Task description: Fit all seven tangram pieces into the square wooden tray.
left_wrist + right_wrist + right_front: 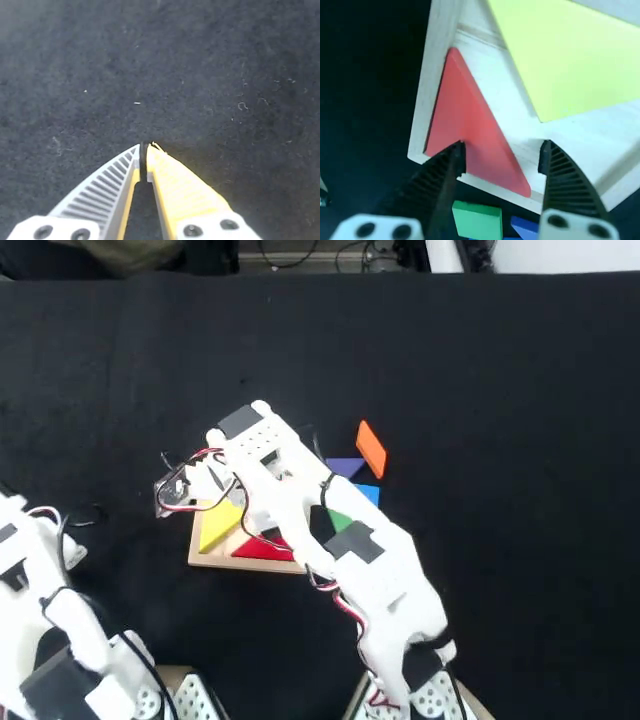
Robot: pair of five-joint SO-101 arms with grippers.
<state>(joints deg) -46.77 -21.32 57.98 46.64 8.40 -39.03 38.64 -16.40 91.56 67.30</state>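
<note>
Near the middle of the black table [500, 360], the square wooden tray [198, 558] lies mostly under my right arm [380, 580], so I can make out only its left and near parts. A yellow triangle [216, 525] sits in the left part of the tray, and a red triangle [262, 549] lies flat against the near rim. What else the tray holds under the arm I cannot tell.

In its own wrist camera the right gripper [502, 149] hangs over the tray with its black fingers spread wide and nothing between them. One tip is over the red triangle and the other is over bare wood beside it.

To the right of the tray, four pieces lie on the cloth:
- A green piece [341, 520] is half covered by the arm, so its shape is unclear from above.
- A blue piece [369, 493] is just beyond the green one.
- A purple piece [346, 467] is cut off on its left by the arm.
- An orange piece [371, 448] is the farthest and is in full view.

At the near left corner, the left arm [55, 625] is folded low, well apart from the tray. The left gripper [146, 146] points at bare cloth with its fingers pressed together, holding nothing.
</note>
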